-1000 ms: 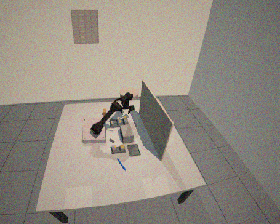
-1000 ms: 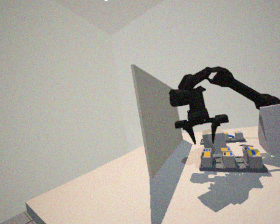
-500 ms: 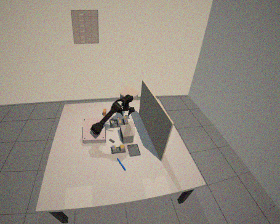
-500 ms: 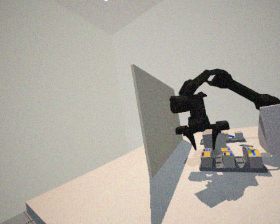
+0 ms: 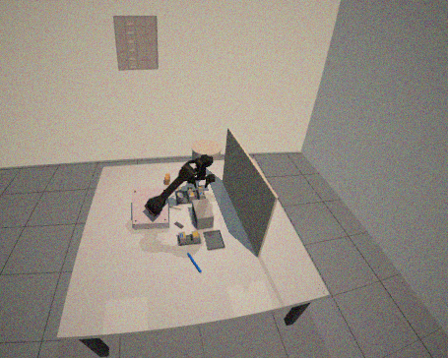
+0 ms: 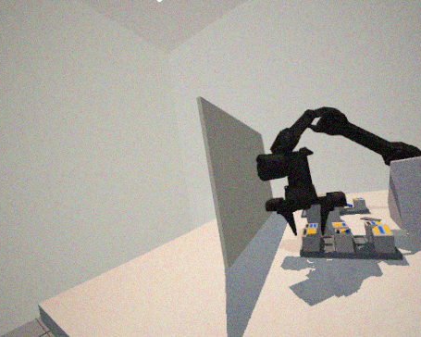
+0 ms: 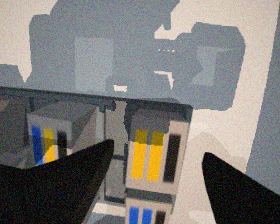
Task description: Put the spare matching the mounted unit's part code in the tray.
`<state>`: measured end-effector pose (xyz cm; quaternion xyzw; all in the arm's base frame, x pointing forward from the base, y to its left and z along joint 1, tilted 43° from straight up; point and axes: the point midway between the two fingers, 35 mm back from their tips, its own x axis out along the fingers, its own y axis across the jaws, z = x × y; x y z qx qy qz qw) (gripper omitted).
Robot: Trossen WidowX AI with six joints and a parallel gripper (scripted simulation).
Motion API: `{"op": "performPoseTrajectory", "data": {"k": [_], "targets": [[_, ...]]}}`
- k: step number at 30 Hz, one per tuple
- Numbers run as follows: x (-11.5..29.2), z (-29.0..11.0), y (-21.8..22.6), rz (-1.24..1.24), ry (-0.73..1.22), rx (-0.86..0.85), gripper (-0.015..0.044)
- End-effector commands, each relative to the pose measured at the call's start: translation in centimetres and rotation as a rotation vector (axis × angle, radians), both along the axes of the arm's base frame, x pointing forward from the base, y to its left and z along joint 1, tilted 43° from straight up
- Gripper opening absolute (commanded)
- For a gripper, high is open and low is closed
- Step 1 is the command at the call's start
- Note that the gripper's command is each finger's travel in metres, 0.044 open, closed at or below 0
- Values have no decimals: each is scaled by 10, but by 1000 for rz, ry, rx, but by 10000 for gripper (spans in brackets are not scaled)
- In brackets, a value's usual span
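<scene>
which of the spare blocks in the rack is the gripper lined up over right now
The spare with two yellow stripes and a black bar, at the rack's end nearest the upright panel. It sits between the open gripper's fingertips; the neighbouring blue-and-yellow spare lies outside them.

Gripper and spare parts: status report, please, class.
Gripper open, holding nothing, low over the rack. Yellow-striped spare between the fingers, not gripped. Upright panel stands close beside.
</scene>
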<state>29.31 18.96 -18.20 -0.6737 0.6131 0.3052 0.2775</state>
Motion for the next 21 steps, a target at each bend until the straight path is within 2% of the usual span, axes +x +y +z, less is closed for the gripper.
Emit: {"op": "performPoseTrajectory", "data": {"k": [1, 21], "targets": [[0, -5, -6, 5, 1, -6, 300], [0, -21, -22, 5, 0, -8, 300]]}}
